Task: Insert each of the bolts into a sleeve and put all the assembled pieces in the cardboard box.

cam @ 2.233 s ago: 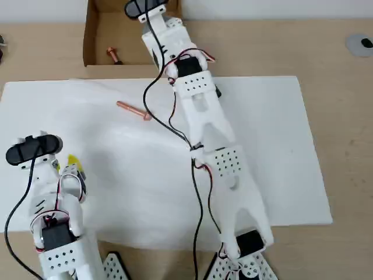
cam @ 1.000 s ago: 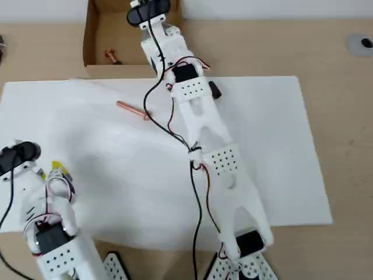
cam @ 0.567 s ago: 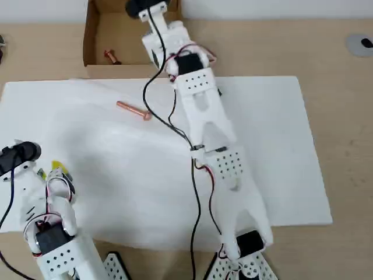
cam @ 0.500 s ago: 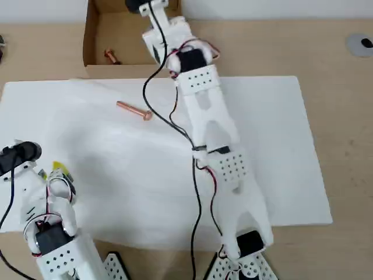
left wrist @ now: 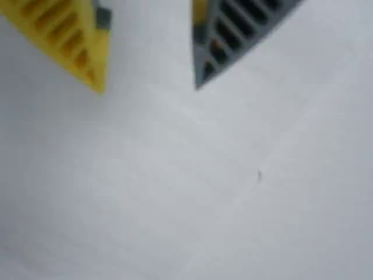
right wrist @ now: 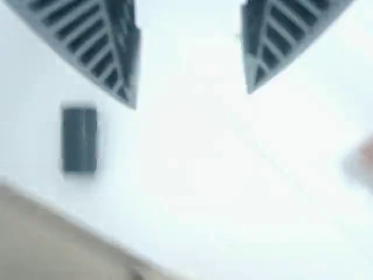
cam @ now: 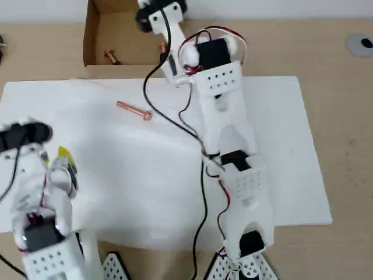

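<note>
We observe the left claw (left wrist: 148,87) open and holding nothing, its yellow finger (left wrist: 64,35) and grey finger (left wrist: 245,23) spread apart above the white sheet (cam: 280,146). In the high view, this arm stands at the near left corner of the sheet. The right claw (right wrist: 191,98) is likewise open and empty, and the right arm stretches across the sheet toward the cardboard box (cam: 88,41). In the right wrist view, a dark sleeve (right wrist: 79,139) lies flat on the sheet, close to the edge where the table (cam: 338,87) begins. The sleeve is just beside one finger, not between the two. One bolt (cam: 134,110) lies on the sheet, between the two arms on the side toward the box. A second bolt (cam: 111,56) lies inside the box, near its front wall.
</note>
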`<state>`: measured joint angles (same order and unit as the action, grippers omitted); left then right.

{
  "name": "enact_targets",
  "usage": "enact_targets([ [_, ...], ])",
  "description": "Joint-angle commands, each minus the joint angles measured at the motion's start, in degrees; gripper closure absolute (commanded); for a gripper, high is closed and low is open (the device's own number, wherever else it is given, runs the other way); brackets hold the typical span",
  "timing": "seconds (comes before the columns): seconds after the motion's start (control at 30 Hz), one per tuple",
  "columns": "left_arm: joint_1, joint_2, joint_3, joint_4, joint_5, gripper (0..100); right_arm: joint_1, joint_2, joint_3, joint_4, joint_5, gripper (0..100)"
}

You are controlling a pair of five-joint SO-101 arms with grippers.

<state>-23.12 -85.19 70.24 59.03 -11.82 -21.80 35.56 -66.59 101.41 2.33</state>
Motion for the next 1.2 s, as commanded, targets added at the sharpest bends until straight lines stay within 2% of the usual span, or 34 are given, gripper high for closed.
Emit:
enact_targets([
  [0.0,-0.44,21.93,-17.85,-0.35,2.02,89,5.85,-8.04,6.99,1.14,2.46,83.9],
  [0.1,0.09,41.27,-35.34,7.47,2.73,89,9.1,-12.26,17.89,1.05,6.42,83.9],
  [0.2,4.22,57.01,-49.58,17.85,1.76,89,13.05,-16.04,27.12,1.05,9.76,83.9],
  [0.3,8.79,68.88,-60.75,27.16,0.79,89,16.92,-17.01,33.71,1.05,14.24,83.8],
  [0.4,11.96,77.14,-70.07,32.44,0.88,89,17.89,-17.01,38.2,0.7,21.54,83.8],
  [0.6,14.59,86.9,-80.62,33.32,4.04,89,17.98,-16.4,38.2,-4.31,29.8,83.0],
  [0.8,14.59,94.73,-82.81,33.14,6.95,89,16.66,-8.84,33.27,-5.63,37.63,75.6],
  [1.17,14.68,96.75,-82.46,32.0,6.86,89,12.18,8.66,12.44,-5.54,42.55,75.6],
])
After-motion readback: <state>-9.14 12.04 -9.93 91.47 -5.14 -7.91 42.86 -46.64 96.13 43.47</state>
